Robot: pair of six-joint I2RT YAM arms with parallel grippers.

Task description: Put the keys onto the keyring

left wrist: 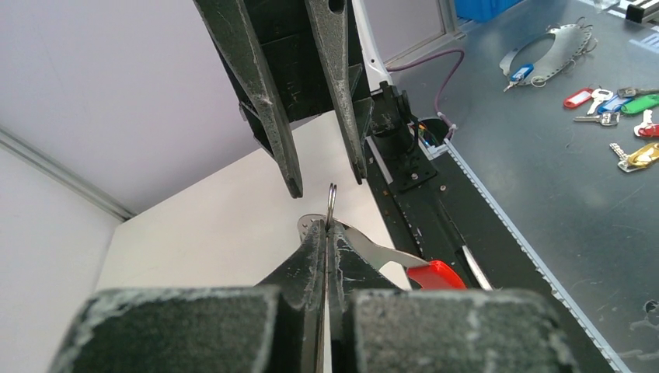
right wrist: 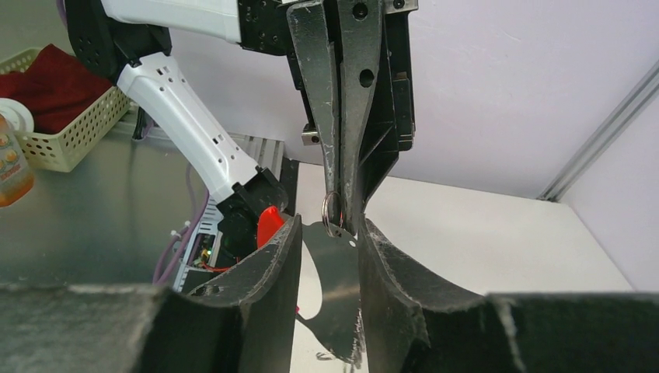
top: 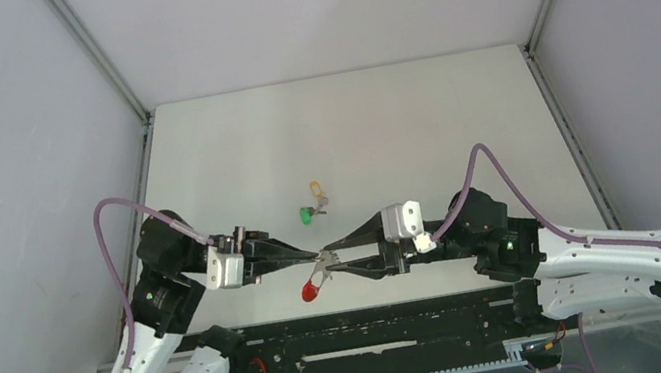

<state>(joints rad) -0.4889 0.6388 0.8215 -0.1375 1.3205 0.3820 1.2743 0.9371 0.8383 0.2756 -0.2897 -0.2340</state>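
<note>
White tabletop (top: 419, 131), over its front edge: my left claw (left wrist: 326, 233) pinches the keyring (left wrist: 381, 255) aloft so my right claw (left wrist: 325, 175), jaws apart, straddles its wire loop (left wrist: 332, 203); keys (top: 311, 212) lie mid-table

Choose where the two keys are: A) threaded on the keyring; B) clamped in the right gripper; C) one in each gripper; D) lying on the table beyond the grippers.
D: the green-headed key and the yellow-headed key lie on the white table, apart from the keyring that the left gripper holds.
</note>
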